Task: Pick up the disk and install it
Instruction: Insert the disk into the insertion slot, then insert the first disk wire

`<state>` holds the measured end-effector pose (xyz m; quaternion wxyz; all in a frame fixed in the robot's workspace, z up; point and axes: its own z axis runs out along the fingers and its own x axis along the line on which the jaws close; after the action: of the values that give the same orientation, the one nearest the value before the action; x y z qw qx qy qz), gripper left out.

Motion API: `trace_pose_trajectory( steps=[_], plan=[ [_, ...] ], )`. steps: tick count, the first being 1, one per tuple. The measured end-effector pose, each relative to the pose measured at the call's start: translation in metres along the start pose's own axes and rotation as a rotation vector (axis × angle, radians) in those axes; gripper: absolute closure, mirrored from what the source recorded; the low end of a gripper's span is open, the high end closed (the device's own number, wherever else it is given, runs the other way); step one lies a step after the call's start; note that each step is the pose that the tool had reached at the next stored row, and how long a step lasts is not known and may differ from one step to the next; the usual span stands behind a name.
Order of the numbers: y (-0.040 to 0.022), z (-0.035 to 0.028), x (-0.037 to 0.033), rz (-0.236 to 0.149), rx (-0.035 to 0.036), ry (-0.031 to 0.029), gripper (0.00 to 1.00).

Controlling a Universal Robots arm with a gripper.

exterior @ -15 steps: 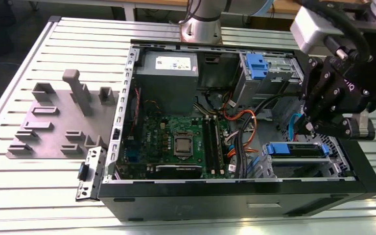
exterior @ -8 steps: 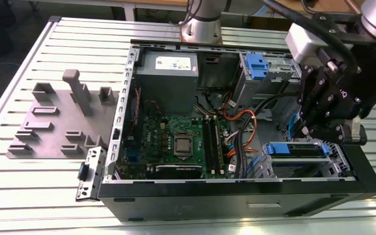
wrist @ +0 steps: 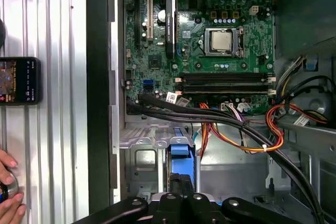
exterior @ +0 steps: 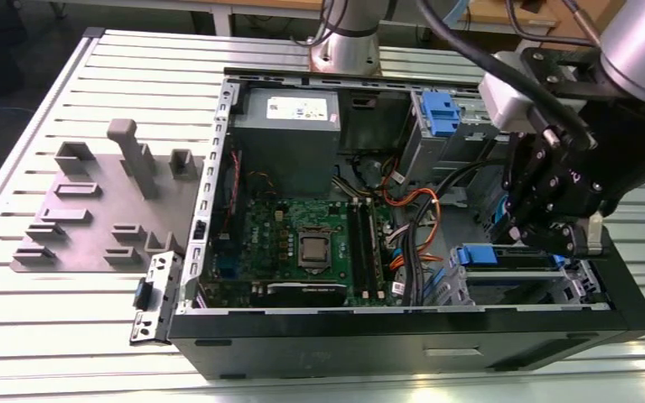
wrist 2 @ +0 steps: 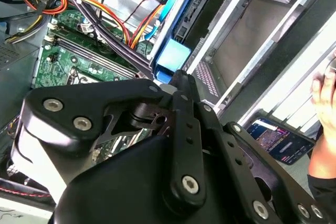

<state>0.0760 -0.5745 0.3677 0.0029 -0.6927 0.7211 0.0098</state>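
An open black desktop computer case point(exterior: 412, 336) lies on its side on a slatted metal table point(exterior: 31, 336), its green motherboard point(exterior: 300, 243) exposed. The arm reaches down steeply over the case's drive cage at the exterior view's right, its black gripper point(exterior: 558, 239) shut above the blue-tabbed drive tray point(wrist: 179, 153), seated in the cage in both wrist views. A hand point(wrist: 8, 195) rests beside a phone point(wrist: 18, 81)
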Motion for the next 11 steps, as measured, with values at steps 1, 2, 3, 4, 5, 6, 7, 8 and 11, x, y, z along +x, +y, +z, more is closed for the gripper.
trace_pose_trajectory(
  steps=[1, 2, 3, 4, 5, 6, 7, 8, 11],
  plan=[
    [0.0, 0.0018, 0.0, 0.0, 0.0, 0.0, 0.89],
    [0.0, 0.0036, 0.0001, 0.0, 0.0, 0.0, 0.89],
    [-0.0001, 0.0055, 0.0001, 0.0, 0.0, 0.0, 0.89],
    [-0.0001, 0.0074, 0.0001, 0.0, 0.0, -0.0002, 0.89],
    [-0.0001, 0.0089, 0.0002, 0.0, 0.0, -0.0002, 0.89],
    [-0.0001, 0.0098, 0.0002, 0.0, 0.0, -0.0001, 0.89],
    [-0.0001, 0.01, 0.0002, 0.0, 0.0, 0.0001, 0.89],
    [-0.0001, 0.0099, 0.0002, 0.0, 0.0, 0.0001, 0.89],
    [-0.0001, 0.0103, 0.0002, 0.0, 0.0, 0.0, 0.89]
  ],
)
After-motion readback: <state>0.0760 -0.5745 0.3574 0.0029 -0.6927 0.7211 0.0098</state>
